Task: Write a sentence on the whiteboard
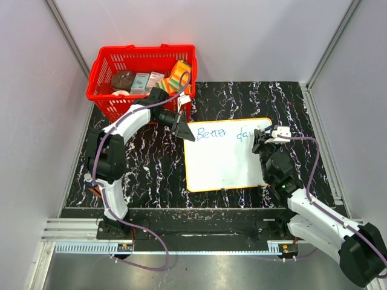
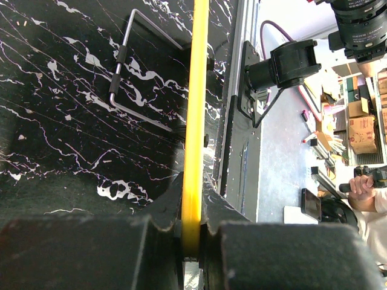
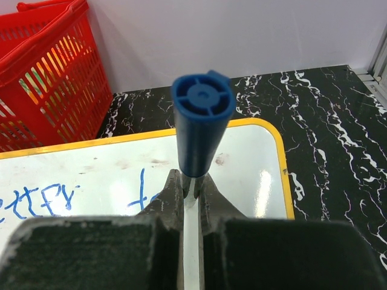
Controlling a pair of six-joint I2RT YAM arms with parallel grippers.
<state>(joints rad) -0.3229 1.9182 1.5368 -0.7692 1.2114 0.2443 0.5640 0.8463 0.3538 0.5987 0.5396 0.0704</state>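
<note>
Yellow-rimmed white whiteboard is tilted up over the black marbled table; left fingers pinch its rim, right fingers clamp a blue marker above the blue handwritten sentence

The whiteboard is white with a thin yellow-orange rim, and the sentence on it is in thin blue strokes. The surface is black, veined with white like marble. The basket at its far left corner is bright red with a slatted lattice. The marker is deep blue. The left arm and right arm are white with black joints and black jaws, trailed by purple cables.
</note>
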